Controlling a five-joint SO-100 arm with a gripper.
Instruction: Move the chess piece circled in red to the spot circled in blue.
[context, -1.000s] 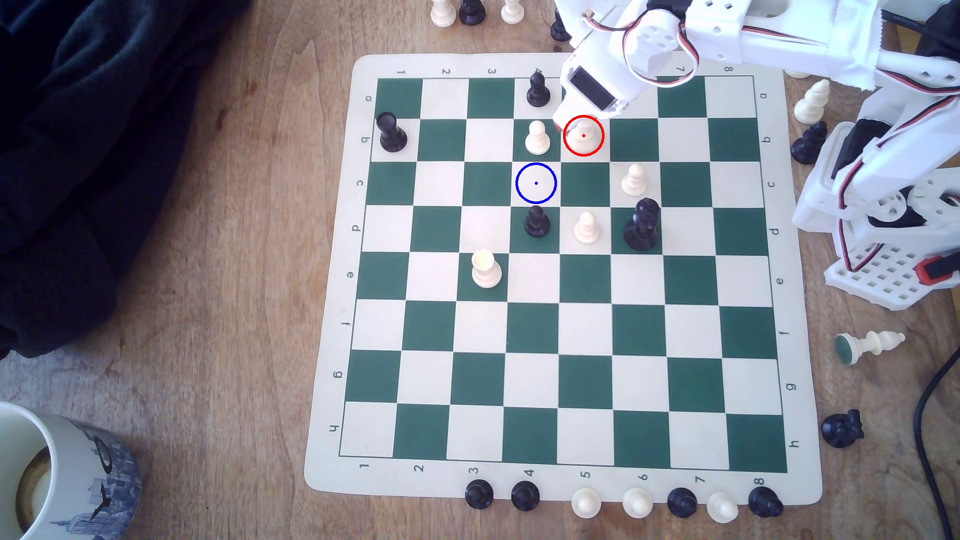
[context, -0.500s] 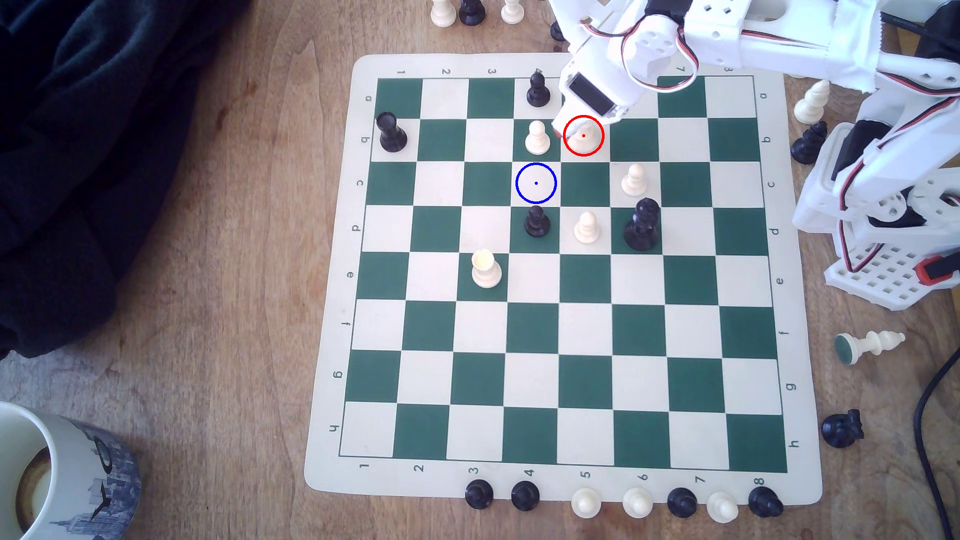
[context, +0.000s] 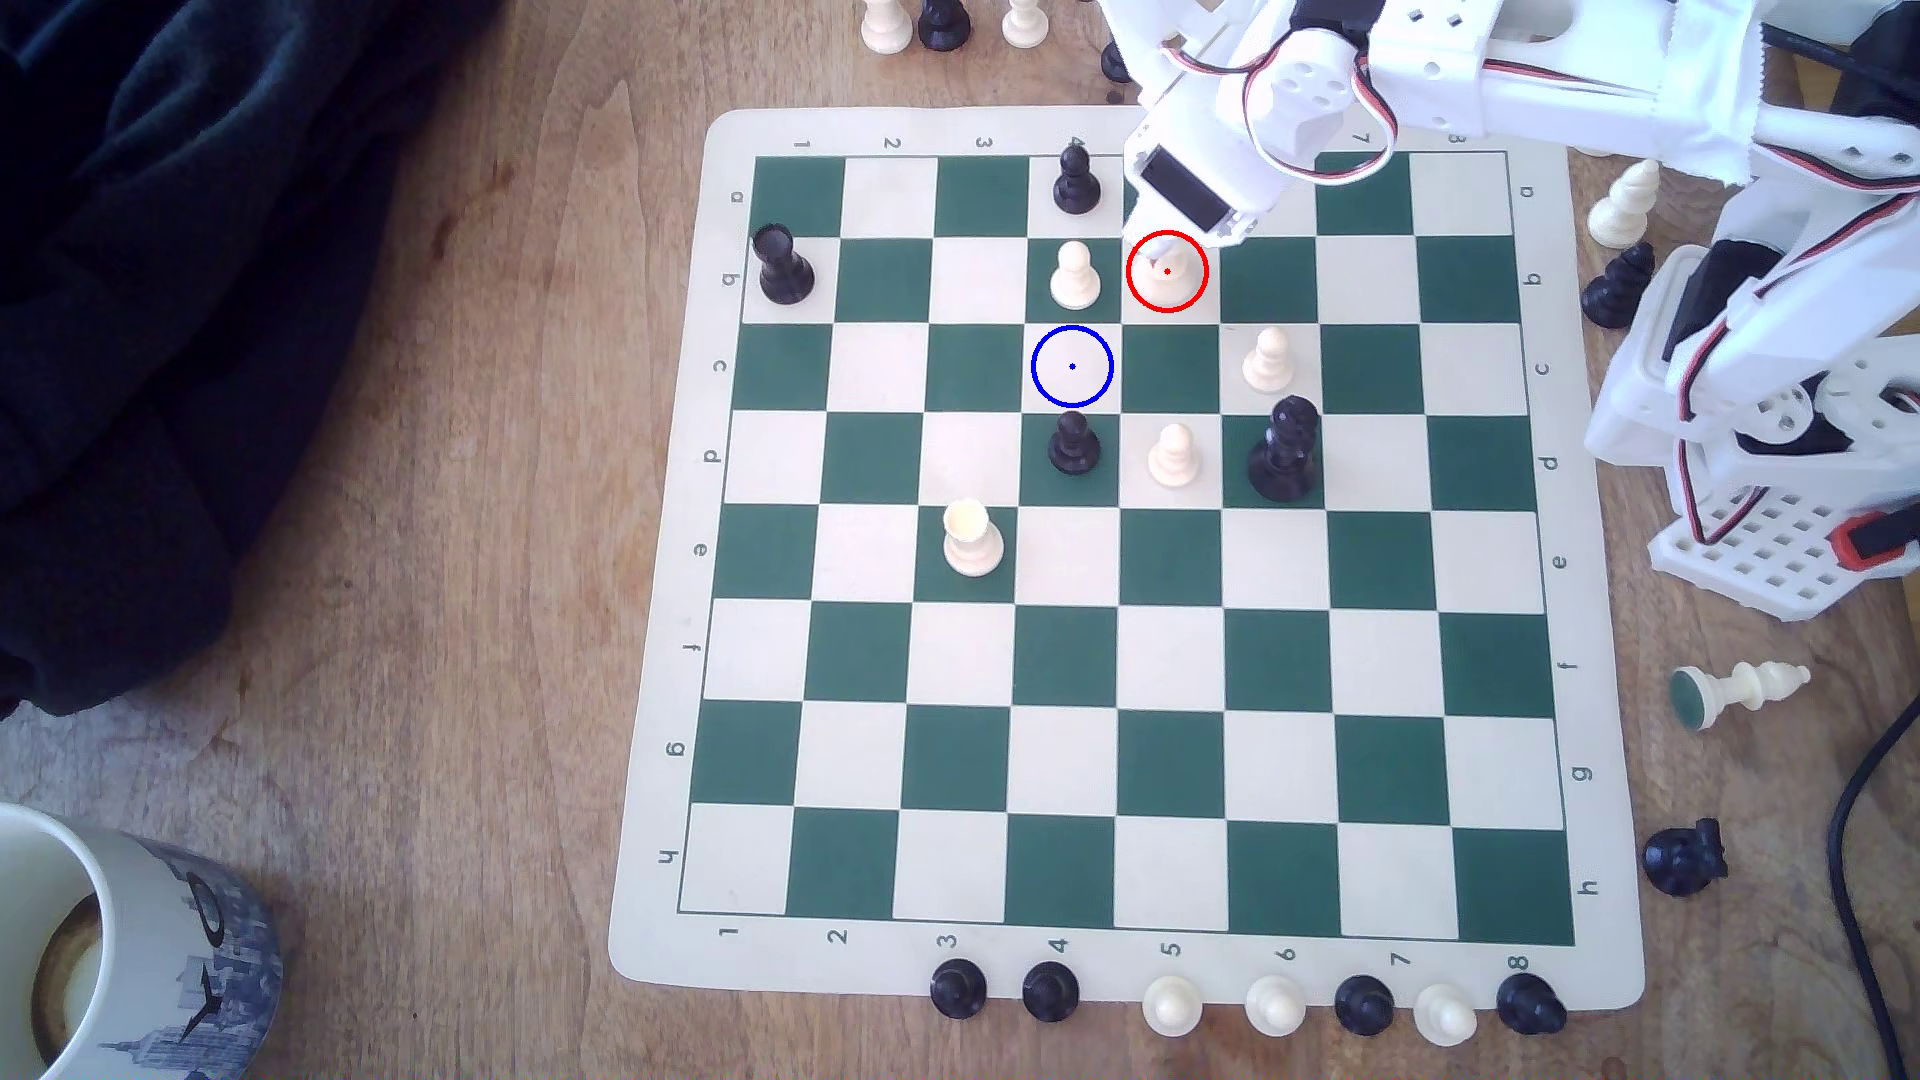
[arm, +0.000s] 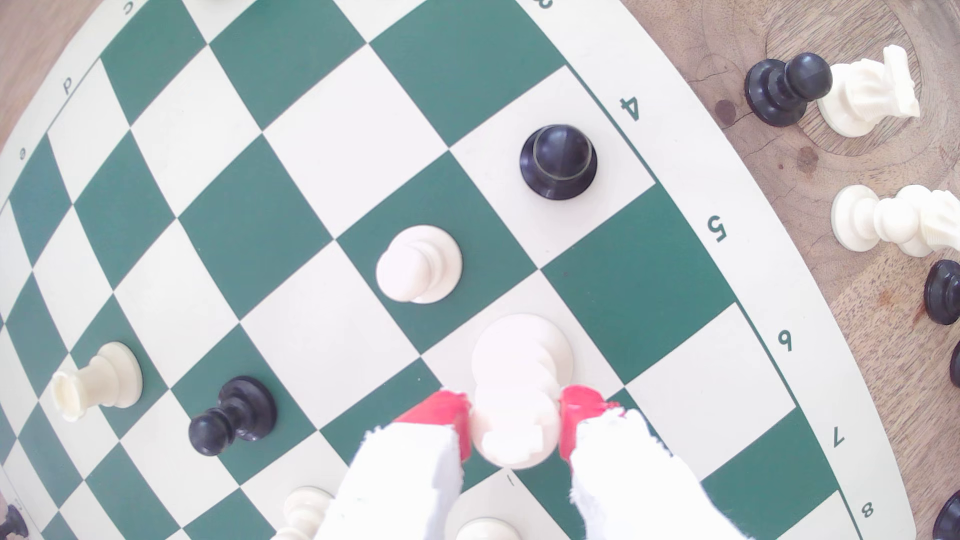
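The chess piece circled in red (context: 1166, 272) is a tall cream piece on a cream square in the board's second row from the far edge. In the wrist view its round base (arm: 519, 358) rests on the board. My gripper (context: 1169, 244) (arm: 514, 420) comes down from above and is shut on the piece's head. The red pads (arm: 447, 410) press on both sides of it. The spot circled in blue (context: 1072, 366) is a bare cream square one row nearer and one column toward the exterior view's left.
A cream pawn (context: 1074, 275) stands right beside the held piece, and a black pawn (context: 1075, 179) behind it. Another black pawn (context: 1072, 444) sits just in front of the blue spot. Captured pieces line the board (context: 665, 727) edges. A mug (context: 125, 935) stands at the near left.
The gripper's fingers have closed in on the circled piece's head; the finger that stuck out toward the cream pawn has drawn inward. The piece stays on its square.
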